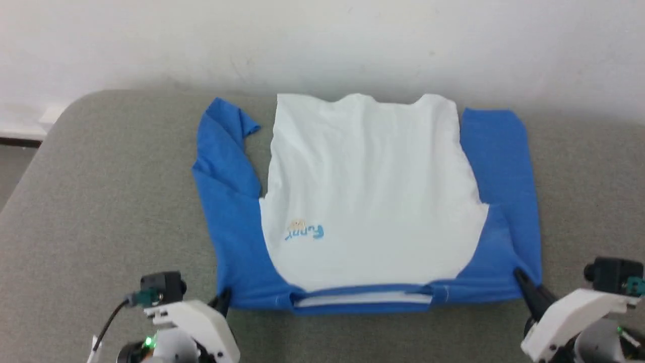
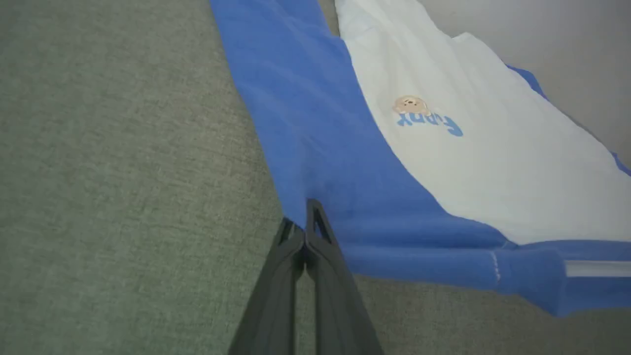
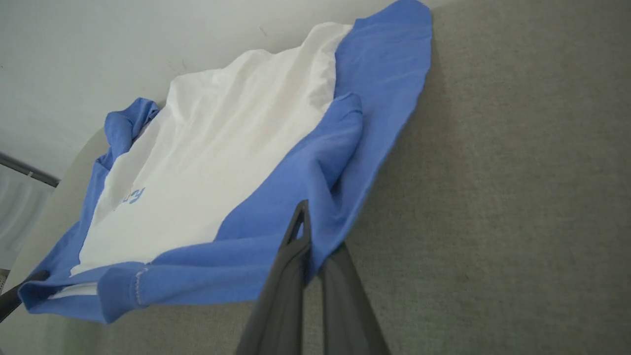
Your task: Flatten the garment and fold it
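**Gripping the garment by its near blue edge**

Looking along the right gripper (image 3: 315, 235): two dark fingers pressed together, one over and one under a fold of blue cloth; clamped on the garment (image 3: 222, 143) at its near blue edge. Beyond the grip, spread across the grey table (image 3: 493, 197): white body in the middle, wrinkled; blue sleeves on both sides, the nearer one doubled over on itself; light-blue lettering (image 3: 133, 196) low on the white, partly hidden by a crease; stitched blue neckband (image 3: 118, 291) along the near edge. At the far lower left, pinched on the other blue corner by the dark tip of the left gripper (image 3: 29, 285). Behind, a pale wall (image 3: 148, 39).
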Controlling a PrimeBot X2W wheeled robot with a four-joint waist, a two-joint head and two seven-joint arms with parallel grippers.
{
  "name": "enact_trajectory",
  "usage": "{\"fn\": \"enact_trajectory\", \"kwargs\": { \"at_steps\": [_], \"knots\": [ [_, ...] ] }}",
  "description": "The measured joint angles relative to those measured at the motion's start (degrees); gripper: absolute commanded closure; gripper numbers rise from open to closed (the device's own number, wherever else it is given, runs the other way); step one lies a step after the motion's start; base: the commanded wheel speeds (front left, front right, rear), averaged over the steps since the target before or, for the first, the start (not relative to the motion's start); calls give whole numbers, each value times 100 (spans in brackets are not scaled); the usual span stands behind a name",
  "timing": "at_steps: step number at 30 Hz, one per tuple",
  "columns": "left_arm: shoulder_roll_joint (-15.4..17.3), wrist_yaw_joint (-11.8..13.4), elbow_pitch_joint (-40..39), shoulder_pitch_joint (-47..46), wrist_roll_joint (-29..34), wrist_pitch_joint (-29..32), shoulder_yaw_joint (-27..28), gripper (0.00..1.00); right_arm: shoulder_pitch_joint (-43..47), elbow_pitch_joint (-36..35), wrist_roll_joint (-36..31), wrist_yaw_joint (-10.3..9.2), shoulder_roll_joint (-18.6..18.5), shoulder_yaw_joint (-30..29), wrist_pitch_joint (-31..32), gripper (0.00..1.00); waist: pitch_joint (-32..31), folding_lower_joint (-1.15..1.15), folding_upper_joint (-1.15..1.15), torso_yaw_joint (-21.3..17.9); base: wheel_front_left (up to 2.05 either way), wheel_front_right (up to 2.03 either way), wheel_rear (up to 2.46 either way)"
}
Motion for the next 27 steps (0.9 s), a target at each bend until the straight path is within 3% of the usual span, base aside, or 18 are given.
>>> {"fn": "enact_trajectory", "kwargs": {
  "at_steps": [7,17,18,19,20,27],
  "knots": [
    [221,622,-501,930,-98,745,-43,100,766,-25,-452,33,35,87,811,100,-327,1,0,-54,0,0,0],
    [353,869,-552,1147,-165,1043,-34,100,1177,47,-722,32,31,369,1816,100,-352,2,0,-40,0,0,0],
    [355,869,-517,1147,-171,1044,-33,94,1178,90,-740,32,27,393,1818,100,-348,2,0,-46,0,0,0],
    [344,869,-495,1146,-210,1060,-26,49,1178,121,-782,32,26,410,1813,74,-345,2,0,-51,0,0,0],
    [341,872,-464,1146,-255,1117,-29,0,1177,156,-782,32,23,424,1811,0,-344,2,0,-56,0,0,0],
    [557,1088,-614,1201,-414,1318,210,0,1177,22,-762,-11,-75,253,1696,0,-364,3,0,-84,0,0,0]
  ]
}}
